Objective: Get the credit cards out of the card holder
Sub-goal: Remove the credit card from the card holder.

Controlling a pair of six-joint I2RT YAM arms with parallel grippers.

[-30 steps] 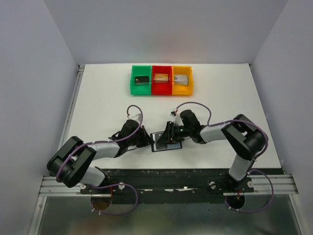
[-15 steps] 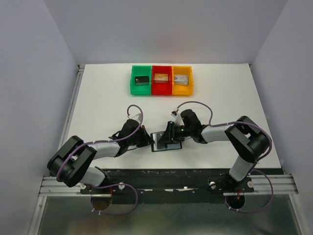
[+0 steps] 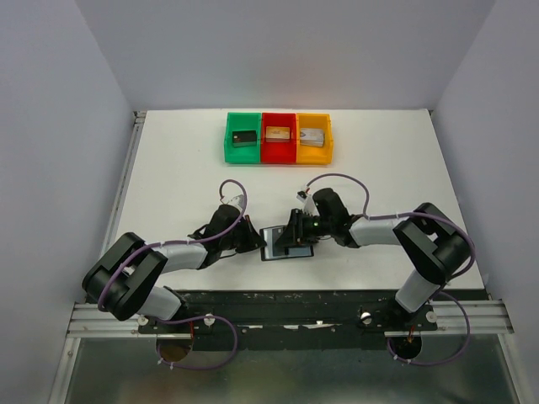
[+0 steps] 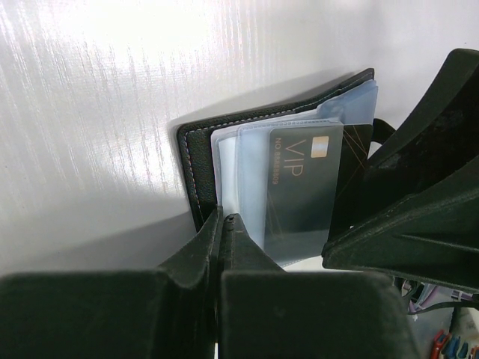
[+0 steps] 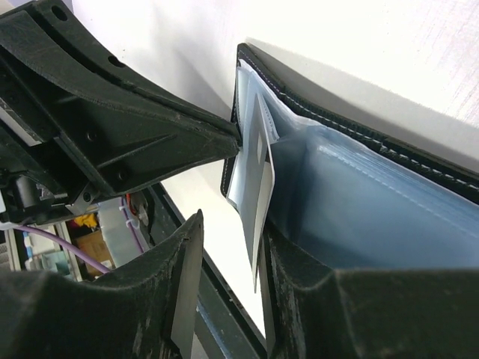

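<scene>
The card holder [image 3: 274,251] lies open near the table's front edge, a black wallet with blue-grey plastic sleeves. In the left wrist view [image 4: 196,161] a black card [image 4: 307,183] marked VIP sits in a sleeve. My left gripper [image 3: 253,240] [image 4: 221,223] is shut on the wallet's left cover edge. My right gripper [image 3: 295,237] [image 5: 228,277] is open over the wallet's right half. A thin pale sheet [image 5: 262,187], card or sleeve I cannot tell, hangs between its jaws, against the right finger [image 5: 299,292]. The other cards are hidden.
Green [image 3: 242,149], red [image 3: 279,150] and yellow [image 3: 314,150] bins stand in a row at the back, each holding a small block. The table's front edge and the arm rail lie just in front of the wallet. White walls close in both sides.
The right arm has shifted slightly, its elbow moving right. The wallet and the left gripper have stayed where they were.
</scene>
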